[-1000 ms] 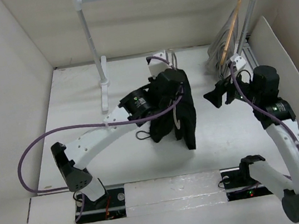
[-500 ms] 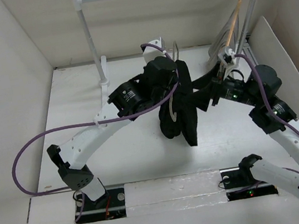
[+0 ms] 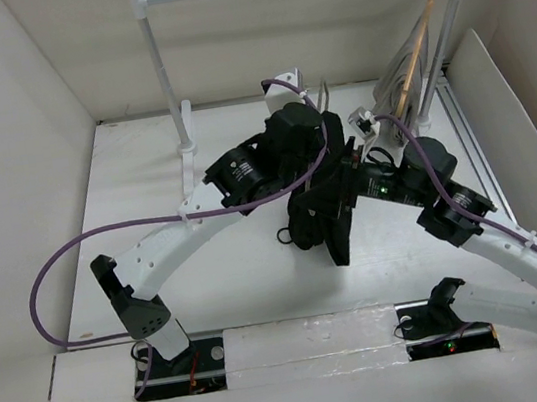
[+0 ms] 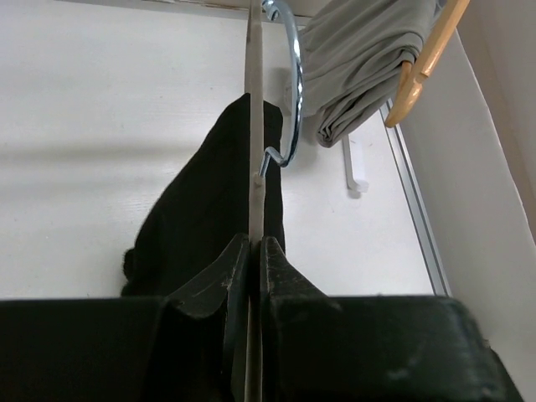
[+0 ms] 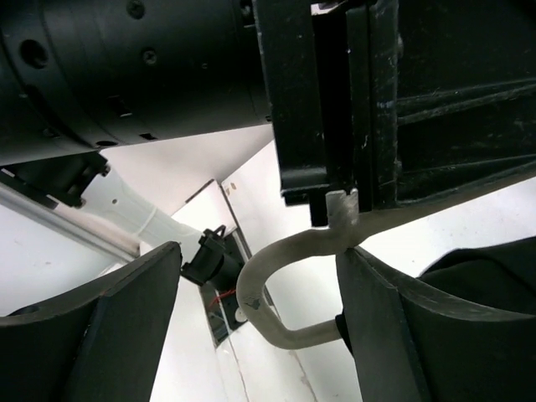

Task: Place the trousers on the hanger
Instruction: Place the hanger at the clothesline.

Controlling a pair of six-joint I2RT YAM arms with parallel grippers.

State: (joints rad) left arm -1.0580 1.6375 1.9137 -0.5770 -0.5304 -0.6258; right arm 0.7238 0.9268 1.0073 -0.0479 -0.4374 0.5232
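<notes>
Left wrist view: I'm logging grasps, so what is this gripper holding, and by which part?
The left gripper is shut on the hanger, clamping its thin frame on the near side of the hook; the trousers hang on it.

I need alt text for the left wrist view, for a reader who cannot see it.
The left hand is shut on a thin grey hanger seen edge-on, with soft black trousers draped across it above a white table. At upper right, folded grey cloth hangs on a light brown wooden hanger.
</notes>
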